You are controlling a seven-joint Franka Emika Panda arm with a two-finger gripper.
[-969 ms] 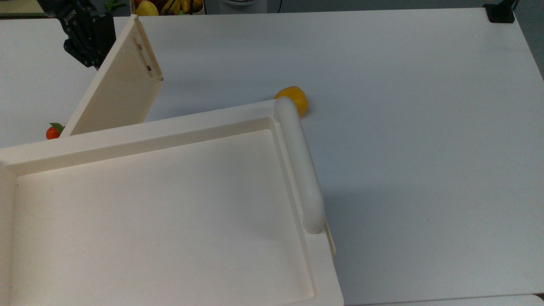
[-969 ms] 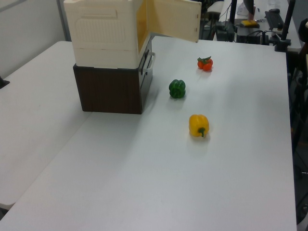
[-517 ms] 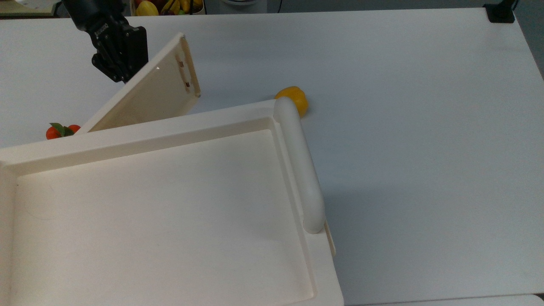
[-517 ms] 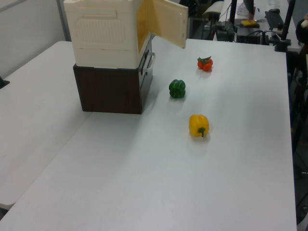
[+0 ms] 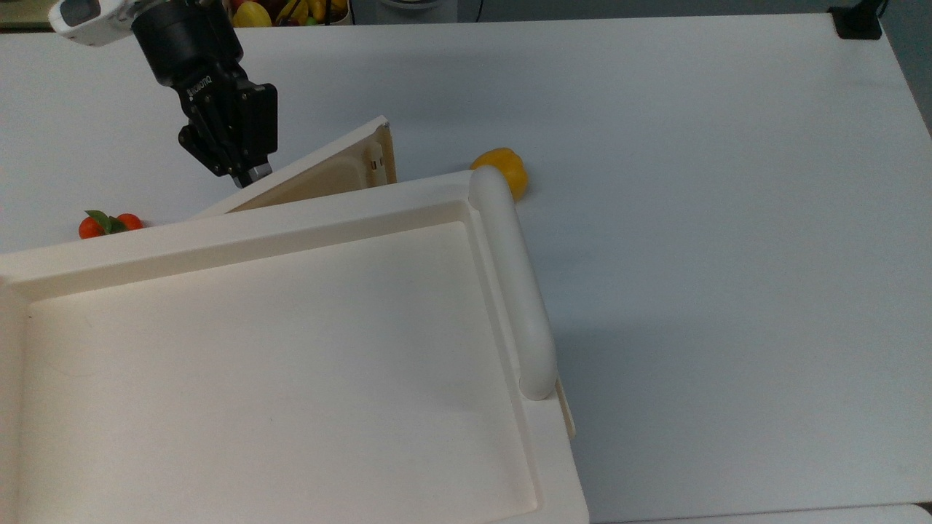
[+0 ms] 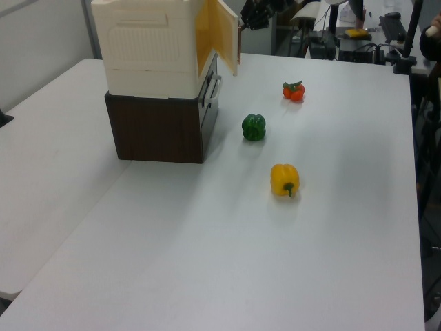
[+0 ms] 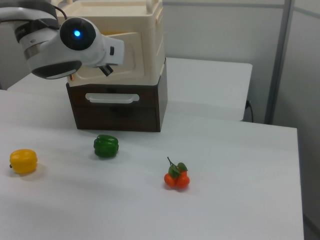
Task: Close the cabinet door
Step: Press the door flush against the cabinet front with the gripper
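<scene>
The cabinet (image 5: 131,251) is a large cream unit with a tray-like top and a thick rounded bar (image 5: 513,284). In the left view the cabinet (image 6: 145,48) sits on a dark brown drawer base (image 6: 158,127). Its door (image 5: 328,171) stands ajar at a narrow angle to the cabinet front. In the left view the door (image 6: 226,31) shows almost edge-on. My black gripper (image 5: 246,173) rests against the door's outer face, near its middle. The gripper (image 6: 258,14) also appears just past the door's free edge. In the right view my arm (image 7: 65,42) covers part of the door (image 7: 132,50).
On the white table lie a yellow pepper (image 6: 284,180), a green pepper (image 6: 253,127) and a tomato cluster (image 6: 293,90). The yellow pepper (image 5: 502,167) sits just beyond the bar's end. A fruit bowl (image 5: 291,11) stands at the table's far edge in the top view.
The door has swung from wide open to nearly shut against the cabinet. My gripper has followed it, moving right and down in the top view.
</scene>
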